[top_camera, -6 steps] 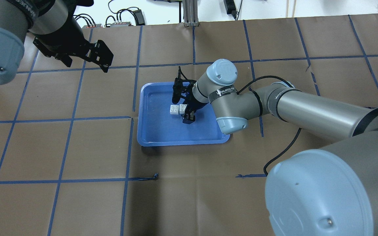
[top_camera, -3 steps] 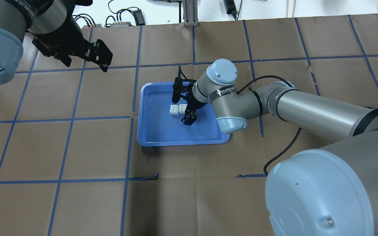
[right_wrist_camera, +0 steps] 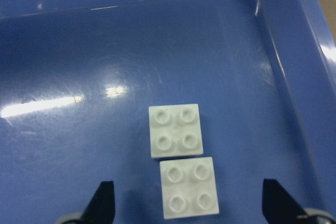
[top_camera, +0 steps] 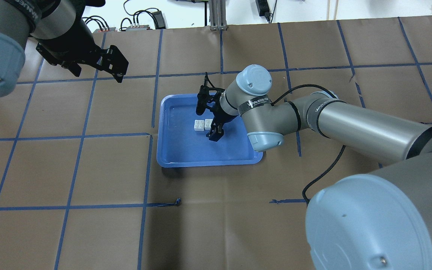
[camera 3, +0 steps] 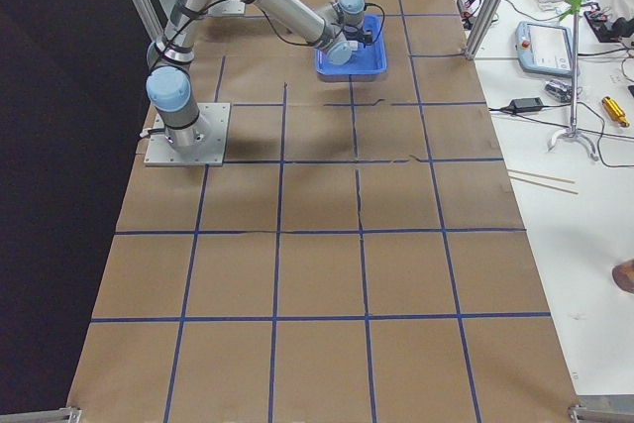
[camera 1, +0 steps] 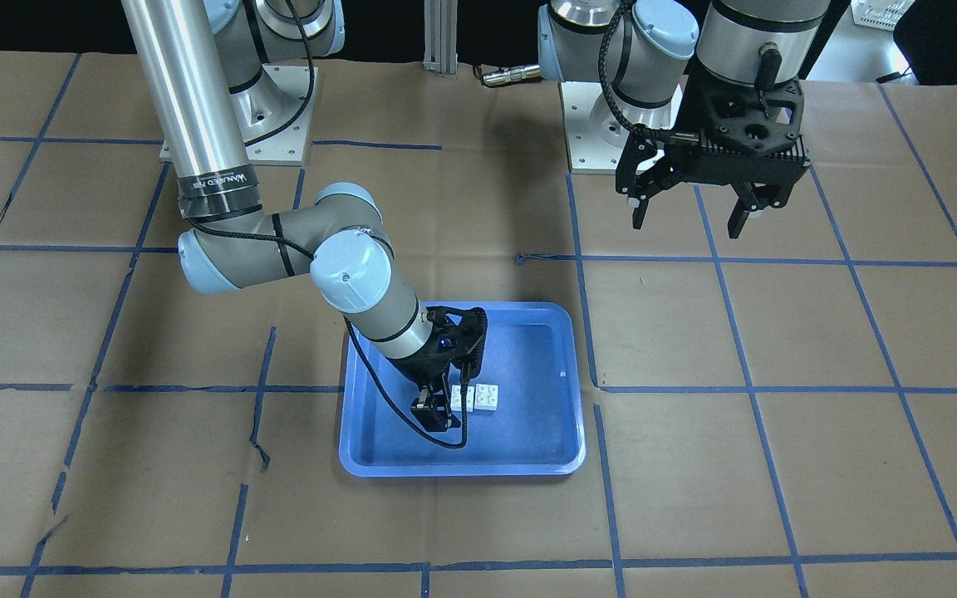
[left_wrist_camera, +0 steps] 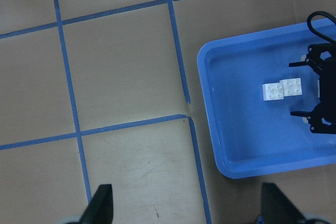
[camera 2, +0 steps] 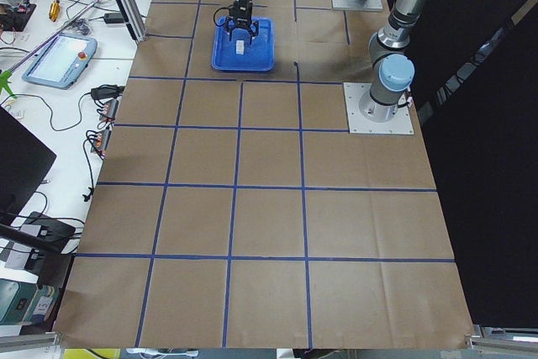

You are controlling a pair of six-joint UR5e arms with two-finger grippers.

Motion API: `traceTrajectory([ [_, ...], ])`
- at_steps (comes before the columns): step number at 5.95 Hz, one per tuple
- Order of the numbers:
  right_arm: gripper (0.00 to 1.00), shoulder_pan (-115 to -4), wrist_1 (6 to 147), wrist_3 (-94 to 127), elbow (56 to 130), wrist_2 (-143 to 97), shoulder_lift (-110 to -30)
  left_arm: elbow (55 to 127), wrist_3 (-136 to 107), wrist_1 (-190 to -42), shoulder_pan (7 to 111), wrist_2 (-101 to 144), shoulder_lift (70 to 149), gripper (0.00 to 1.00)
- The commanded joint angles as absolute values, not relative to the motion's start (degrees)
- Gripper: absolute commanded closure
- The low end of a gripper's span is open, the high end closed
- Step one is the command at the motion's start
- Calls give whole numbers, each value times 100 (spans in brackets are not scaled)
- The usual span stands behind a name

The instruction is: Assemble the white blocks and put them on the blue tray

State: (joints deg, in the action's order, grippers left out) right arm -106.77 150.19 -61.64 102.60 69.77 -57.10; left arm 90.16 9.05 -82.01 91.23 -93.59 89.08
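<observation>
Two white blocks (top_camera: 199, 125) (top_camera: 208, 123) lie side by side, studs up, on the floor of the blue tray (top_camera: 208, 162). They also show in the front view (camera 1: 487, 396), the left wrist view (left_wrist_camera: 273, 92) and the right wrist view (right_wrist_camera: 175, 130) (right_wrist_camera: 189, 187). My right gripper (top_camera: 206, 123) (camera 1: 455, 378) is open and empty. It hangs just above the blocks, with one finger on each side of them. My left gripper (top_camera: 116, 69) (camera 1: 686, 223) is open and empty, high over the table and well away from the tray.
The table is covered in brown paper with a blue tape grid. The tray (camera 1: 462, 469) sits near the table's middle. The right arm's black cable (top_camera: 324, 172) trails over the paper beside the tray. Both arm bases (camera 1: 611, 124) stand at the robot's side.
My right wrist and gripper have shifted slightly toward the far side of the tray. The blocks have not moved. The left arm has barely moved.
</observation>
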Motion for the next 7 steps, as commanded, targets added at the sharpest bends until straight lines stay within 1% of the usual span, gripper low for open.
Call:
traceTrajectory([
  [1, 0, -10670, 14575, -6030, 10239, 7119, -5984, 9087, 905, -8183, 9123, -9360, 8903, 1],
  [3, 0, -10565, 13689, -6029, 10239, 7365, -6431, 9088, 905, -8183, 9114, -9360, 8903, 1],
  [4, 0, -10303, 13337, -6029, 10257, 7548, -6634, 9088, 905, -8174, 9114, -9360, 8903, 1],
  [5, 0, -9927, 12680, -6021, 10248, 7637, -6984, 9088, 914, -8174, 9114, -9352, 8903, 1],
  [6, 0, -9662, 12021, -5786, 10239, 7672, -7379, 9088, 914, -8174, 9114, -9352, 8903, 1],
  [7, 0, -9520, 11919, -4870, 10239, 8064, -7565, 9079, 914, -8165, 9114, -9343, 8903, 1],
])
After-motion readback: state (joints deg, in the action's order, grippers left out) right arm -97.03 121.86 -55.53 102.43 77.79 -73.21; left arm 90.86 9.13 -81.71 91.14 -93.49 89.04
